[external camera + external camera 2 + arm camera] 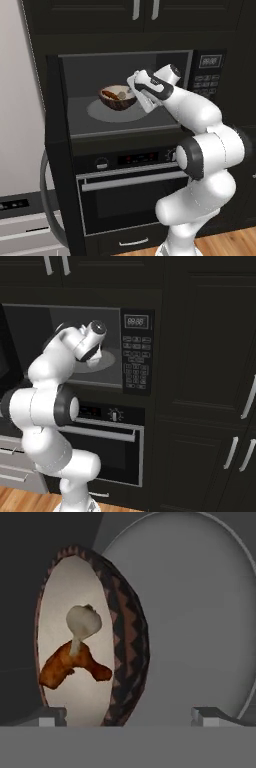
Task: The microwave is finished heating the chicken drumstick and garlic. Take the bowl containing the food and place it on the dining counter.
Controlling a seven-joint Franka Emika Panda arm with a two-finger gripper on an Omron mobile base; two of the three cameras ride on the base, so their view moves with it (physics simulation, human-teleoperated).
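The microwave (125, 62) stands open, its door (57, 150) swung out to the left. On the round turntable (100, 114) sits the bowl (117, 98), dark brown outside and cream inside. In the hand view the bowl (127, 637) appears rolled on its side, holding the reddish-brown chicken drumstick (70, 664) and the pale garlic (84, 621). My gripper (134, 92) reaches into the cavity at the bowl's right rim. It is open (130, 718): one fingertip (47, 717) lies over the bowl's inside, the other (212, 717) over the turntable (200, 612). The dining counter is out of view.
The keypad (136, 363) is on the microwave's right. Below is a black oven (130, 205) with a silver bar handle (132, 180) and knobs. Dark cabinets (205, 381) stand to the right, grey drawers (25, 230) at lower left, over a wooden floor (235, 242).
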